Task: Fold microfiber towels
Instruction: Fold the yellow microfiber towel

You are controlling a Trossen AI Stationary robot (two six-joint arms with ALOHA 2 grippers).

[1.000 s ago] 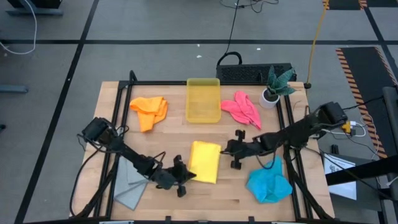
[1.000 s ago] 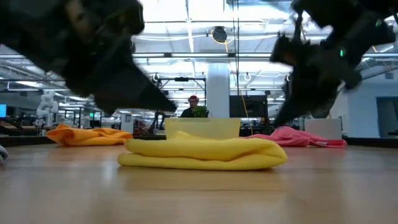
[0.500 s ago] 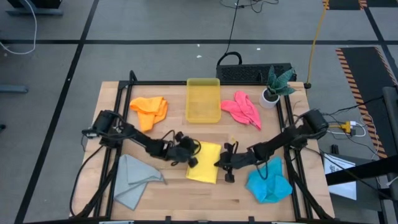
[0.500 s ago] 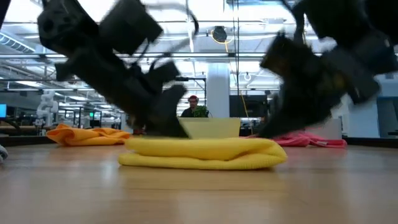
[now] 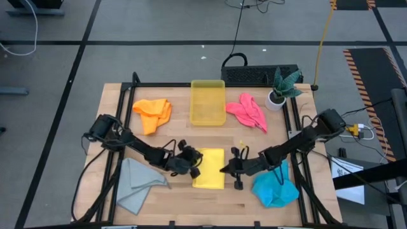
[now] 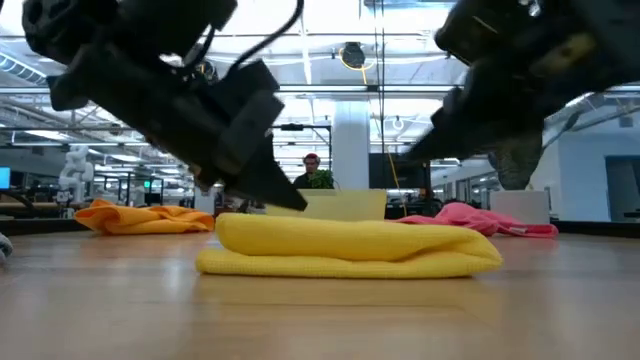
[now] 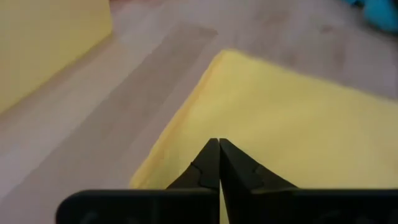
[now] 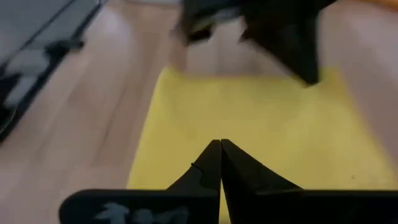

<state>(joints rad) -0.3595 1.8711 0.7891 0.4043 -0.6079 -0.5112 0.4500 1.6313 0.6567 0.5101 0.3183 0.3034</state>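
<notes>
Both jaws closed, empty, flanking folded yellow towel (image 5: 209,168) edges.

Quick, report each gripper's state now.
Left gripper: shut, empty, over the yellow towel.
Right gripper: shut, empty, at the same towel.

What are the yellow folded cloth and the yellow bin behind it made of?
Folded yellow square cloth: looks like soft matte fabric, likely microfibre; its edges are rounded and puffy and it sags at the fold.
Translucent yellow rectangular bin: looks like rigid smooth plastic; its walls are straight and light passes through them.
</notes>
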